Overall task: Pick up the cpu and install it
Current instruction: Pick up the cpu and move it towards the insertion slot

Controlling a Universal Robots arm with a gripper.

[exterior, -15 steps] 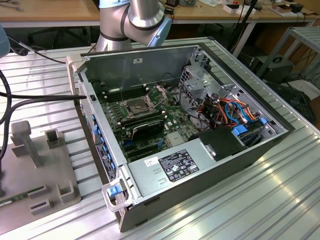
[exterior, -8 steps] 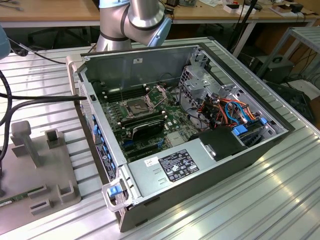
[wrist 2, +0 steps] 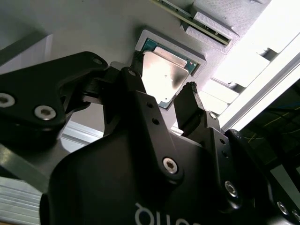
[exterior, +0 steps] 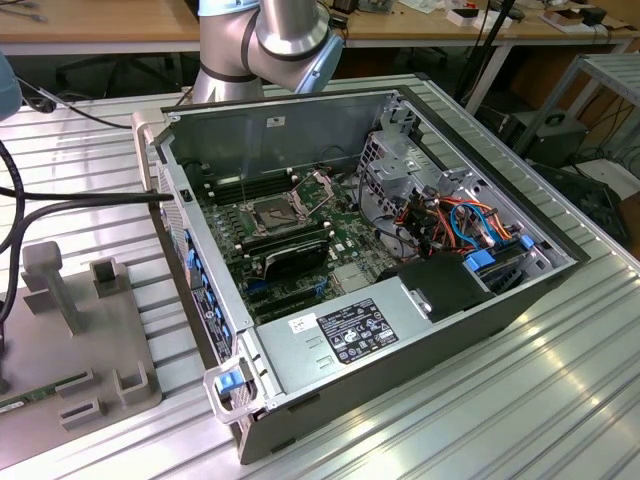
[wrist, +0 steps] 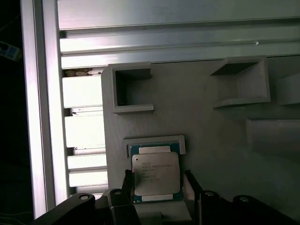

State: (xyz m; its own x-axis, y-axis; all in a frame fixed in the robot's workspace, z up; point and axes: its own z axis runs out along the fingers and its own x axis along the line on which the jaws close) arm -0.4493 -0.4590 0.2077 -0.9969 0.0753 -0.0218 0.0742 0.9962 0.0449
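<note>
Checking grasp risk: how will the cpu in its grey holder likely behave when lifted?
The cpu looks a flat, rigid plate, so it likely won't flex. Its smooth metal top, shining in the second wrist view, suggests a slippery hold. It sits in a shallow grey holder, so a tilted lift could catch.

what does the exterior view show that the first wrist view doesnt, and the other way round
Exterior view: the open computer case, its motherboard with the dark socket, and the arm beyond the case.

First wrist view: the cpu lying flat in a recessed grey holder, with the open gripper straddling it, one finger on each side.

Shared: the grey fixture plate with its blocky holders, and the ribbed metal table under it.
</note>
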